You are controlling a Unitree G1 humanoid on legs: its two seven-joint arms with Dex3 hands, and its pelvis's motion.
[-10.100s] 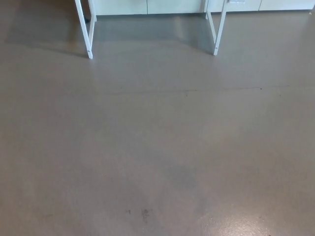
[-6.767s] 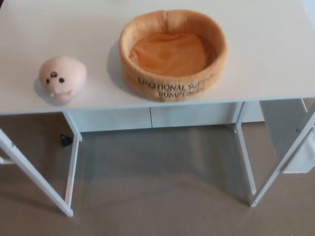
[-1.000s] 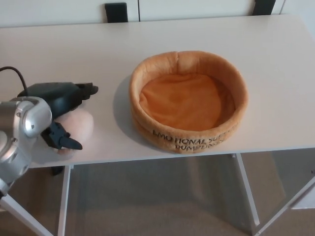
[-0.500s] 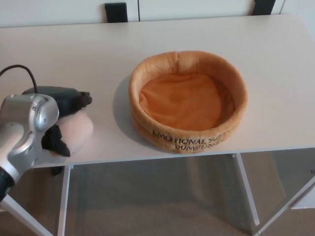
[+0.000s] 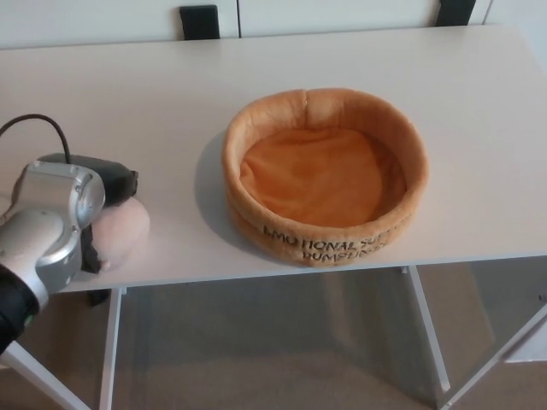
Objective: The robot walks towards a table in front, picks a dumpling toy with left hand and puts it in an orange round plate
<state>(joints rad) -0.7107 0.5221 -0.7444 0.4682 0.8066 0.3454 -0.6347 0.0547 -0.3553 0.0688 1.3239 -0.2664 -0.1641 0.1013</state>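
Note:
A pale pink dumpling toy (image 5: 122,234) lies near the front left edge of the white table (image 5: 479,94). My left hand (image 5: 101,181) comes in from the left and sits over the toy, with black fingers closed around its top and near side. The silver wrist hides much of the hand and part of the toy. To the right, apart from both, stands the orange round plush plate (image 5: 325,104) with high soft walls and dark lettering on its front; nothing lies in it. My right hand does not show.
Two black objects (image 5: 199,19) (image 5: 452,10) stand behind the table's far edge against a white wall. White table legs (image 5: 109,359) (image 5: 427,333) and grey floor show below the front edge. A black cable (image 5: 34,121) loops from my left wrist.
My left hand has drawn its fingers in and closed on the dumpling toy, and the hand and toy have shifted slightly left. The plate has not moved.

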